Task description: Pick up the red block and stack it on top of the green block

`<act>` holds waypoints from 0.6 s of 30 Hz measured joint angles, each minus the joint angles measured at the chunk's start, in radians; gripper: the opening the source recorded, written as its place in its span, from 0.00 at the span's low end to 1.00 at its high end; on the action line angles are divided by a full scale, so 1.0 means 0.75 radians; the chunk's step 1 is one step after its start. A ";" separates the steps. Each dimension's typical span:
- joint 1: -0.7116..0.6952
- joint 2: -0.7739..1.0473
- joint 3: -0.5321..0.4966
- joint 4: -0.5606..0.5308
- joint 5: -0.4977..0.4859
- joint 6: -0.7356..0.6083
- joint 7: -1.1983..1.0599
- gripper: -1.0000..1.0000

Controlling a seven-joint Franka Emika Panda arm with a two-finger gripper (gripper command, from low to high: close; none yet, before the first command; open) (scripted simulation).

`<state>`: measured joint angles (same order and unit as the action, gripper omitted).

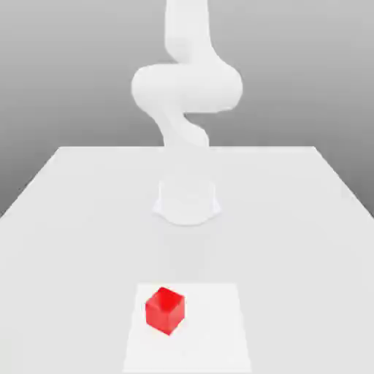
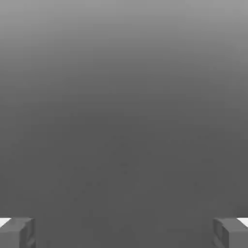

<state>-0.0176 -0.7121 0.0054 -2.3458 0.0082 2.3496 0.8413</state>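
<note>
One red block (image 1: 165, 310) sits well apart from our arm's base (image 1: 187, 201), so we hold the gripper (image 2: 124, 232) fingers spread, empty, ready to reach.

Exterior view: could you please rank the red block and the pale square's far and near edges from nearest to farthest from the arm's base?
1. Pale square's far edge, facing the arm's base.
2. Red block, on the square, exterior view's left.
3. Pale square's near edge, beyond the block.
</note>
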 joint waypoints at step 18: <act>-0.143 0.883 0.043 -0.453 -0.002 0.496 0.474 0.50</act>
<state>-0.1249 -0.0499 0.0374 -2.6860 0.0070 2.7219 1.1968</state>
